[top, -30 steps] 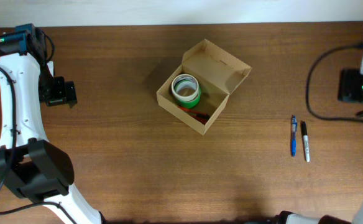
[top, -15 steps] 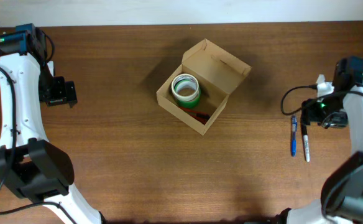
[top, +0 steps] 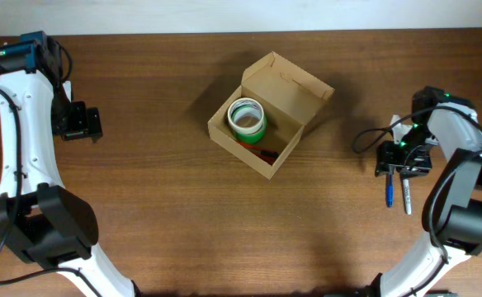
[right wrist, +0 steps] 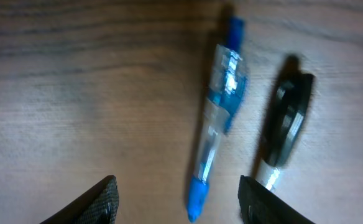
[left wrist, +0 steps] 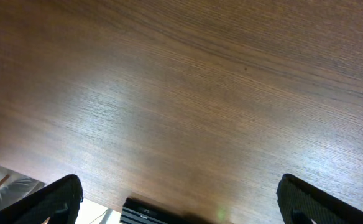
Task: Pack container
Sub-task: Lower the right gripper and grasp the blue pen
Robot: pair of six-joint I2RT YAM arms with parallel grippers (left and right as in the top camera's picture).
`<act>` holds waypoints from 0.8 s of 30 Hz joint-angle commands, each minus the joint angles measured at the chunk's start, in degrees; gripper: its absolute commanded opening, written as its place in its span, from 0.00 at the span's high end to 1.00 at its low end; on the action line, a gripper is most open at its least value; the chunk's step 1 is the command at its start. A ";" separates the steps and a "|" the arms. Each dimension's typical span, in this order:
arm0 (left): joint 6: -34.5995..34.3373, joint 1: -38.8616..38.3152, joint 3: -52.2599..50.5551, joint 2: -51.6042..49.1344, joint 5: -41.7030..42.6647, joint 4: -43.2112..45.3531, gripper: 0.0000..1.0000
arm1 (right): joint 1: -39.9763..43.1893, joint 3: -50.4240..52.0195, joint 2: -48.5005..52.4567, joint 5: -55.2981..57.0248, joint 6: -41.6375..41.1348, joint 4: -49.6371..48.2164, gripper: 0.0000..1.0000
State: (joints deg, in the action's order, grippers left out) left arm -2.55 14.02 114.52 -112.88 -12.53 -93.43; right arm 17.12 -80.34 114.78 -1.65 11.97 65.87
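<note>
- Looking down the right wrist view, I have the right gripper spread with nothing in it. The blue pen lies between its fingers and the black marker is just beside the pen. My worry is that closing here catches both, or nudges the marker so it rolls across the counter.
- The fingers seem to sit near one end of the pen, so a squeeze there could let it swing or slip out on the lift.
- The container sits at the middle of the counter, well apart from the pens, with its flap standing open and a tape roll already inside. A pen dropped crosswise could catch the rim or rest on the roll and stick out, which I think would stop the flap closing.
- The left gripper is spread wide over bare counter far to the left, so I see little risk of the arms clashing.
</note>
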 commanded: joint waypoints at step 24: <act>0.87 0.39 -0.26 0.24 -0.59 -0.02 0.00 | -1.01 0.33 4.63 -0.98 -1.03 -1.84 0.62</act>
State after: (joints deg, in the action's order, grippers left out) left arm -2.55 14.02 114.52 -112.88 -12.53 -93.43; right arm 16.40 -80.34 118.69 -1.72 11.70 64.16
